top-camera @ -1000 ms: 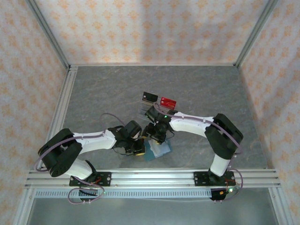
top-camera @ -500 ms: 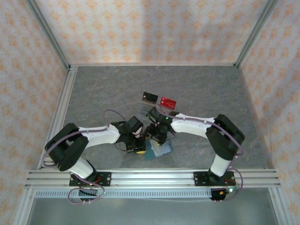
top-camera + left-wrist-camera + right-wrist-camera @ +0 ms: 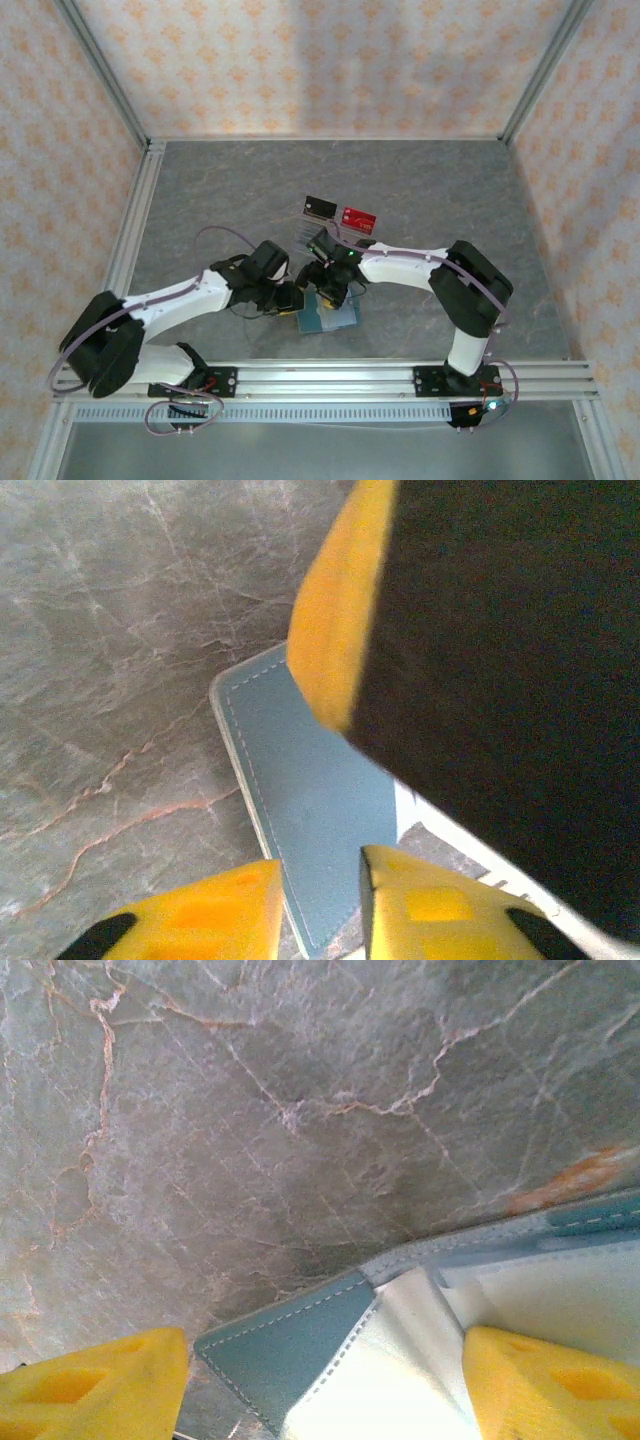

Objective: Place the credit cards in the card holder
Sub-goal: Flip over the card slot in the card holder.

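The teal-blue card holder (image 3: 326,319) lies near the front middle of the table, partly opened, its pale inside (image 3: 520,1300) showing. My left gripper (image 3: 291,298) is low at its left edge, open a little, and the holder's corner (image 3: 320,880) reaches into the gap between the yellow fingers (image 3: 200,920) without being pinched. My right gripper (image 3: 325,289) hovers over the holder's far side, open wide, with a teal corner (image 3: 285,1345) lying between its fingers (image 3: 95,1380). The black credit card (image 3: 320,207) and the red credit card (image 3: 358,217) lie flat farther back, untouched.
A clear plastic rack (image 3: 308,236) stands just behind the grippers, in front of the two cards. The two gripper heads are very close together; the right one's yellow and black finger (image 3: 340,610) looms in the left wrist view. Metal rails edge the table.
The left arm has risen a little and its jaws went from shut to slightly apart. The right jaws widened. The holder shifted a little to the left.
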Motion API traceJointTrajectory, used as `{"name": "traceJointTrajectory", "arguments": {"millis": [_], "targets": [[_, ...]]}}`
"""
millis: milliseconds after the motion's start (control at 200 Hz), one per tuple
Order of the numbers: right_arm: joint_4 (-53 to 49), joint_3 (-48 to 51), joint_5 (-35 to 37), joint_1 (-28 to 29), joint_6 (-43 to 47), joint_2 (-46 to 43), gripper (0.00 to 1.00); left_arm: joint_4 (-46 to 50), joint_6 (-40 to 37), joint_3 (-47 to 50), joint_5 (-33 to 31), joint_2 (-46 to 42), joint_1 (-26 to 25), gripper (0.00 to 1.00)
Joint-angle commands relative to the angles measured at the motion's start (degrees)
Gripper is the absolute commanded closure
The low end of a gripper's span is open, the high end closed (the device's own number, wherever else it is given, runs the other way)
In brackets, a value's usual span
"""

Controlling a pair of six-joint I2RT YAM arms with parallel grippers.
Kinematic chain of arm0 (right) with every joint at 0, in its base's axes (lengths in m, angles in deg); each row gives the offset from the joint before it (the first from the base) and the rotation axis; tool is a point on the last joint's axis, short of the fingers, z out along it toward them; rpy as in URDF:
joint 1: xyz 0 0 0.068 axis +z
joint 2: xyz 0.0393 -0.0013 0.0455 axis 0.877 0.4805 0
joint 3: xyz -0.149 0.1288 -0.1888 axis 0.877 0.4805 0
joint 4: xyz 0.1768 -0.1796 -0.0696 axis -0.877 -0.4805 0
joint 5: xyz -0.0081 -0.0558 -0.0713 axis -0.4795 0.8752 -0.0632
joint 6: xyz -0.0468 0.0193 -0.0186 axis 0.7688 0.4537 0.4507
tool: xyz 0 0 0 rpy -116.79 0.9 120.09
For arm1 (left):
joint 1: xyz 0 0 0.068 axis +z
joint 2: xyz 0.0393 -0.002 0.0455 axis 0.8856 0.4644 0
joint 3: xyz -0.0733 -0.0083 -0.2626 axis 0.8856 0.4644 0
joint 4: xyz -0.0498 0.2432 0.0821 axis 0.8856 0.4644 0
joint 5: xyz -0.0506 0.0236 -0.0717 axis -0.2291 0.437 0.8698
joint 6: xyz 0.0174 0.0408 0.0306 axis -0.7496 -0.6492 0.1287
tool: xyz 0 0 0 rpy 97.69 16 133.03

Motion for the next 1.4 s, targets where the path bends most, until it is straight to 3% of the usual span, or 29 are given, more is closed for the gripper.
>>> {"name": "traceJointTrajectory", "arguments": {"millis": [0,125,255,585,1091,1396], "targets": [[-1.37,-0.81,1.67,0.54,-0.81,2.20,0.20,4.74,0.40,2.19,-2.73,-3.65,0.40,0.67],[-2.40,-1.89,1.73,0.54,-0.30,2.91,0.08,5.92,1.87,2.56,-3.21,-7.31,0.40,0.56],[-2.62,-2.32,1.66,0.53,-0.17,3.62,0.05,6.45,3.03,1.77,-3.96,-9.23,0.07,0.47],[-4.37,-4.54,0.64,0.54,1.29,4.39,0.04,-2.56,8.64,-1.82,-3.59,-2.17,-6.29,0.82],[-10.70,-9.48,0.39,-1.02,5.50,3.19,0.04,-11.33,12.66,-0.58,-5.20,9.13,-7.86,0.87],[-11.19,-10.48,-0.78,-2.72,6.02,3.76,0.04,-11.12,10.99,1.86,-7.82,9.85,-8.97,0.89]]}}
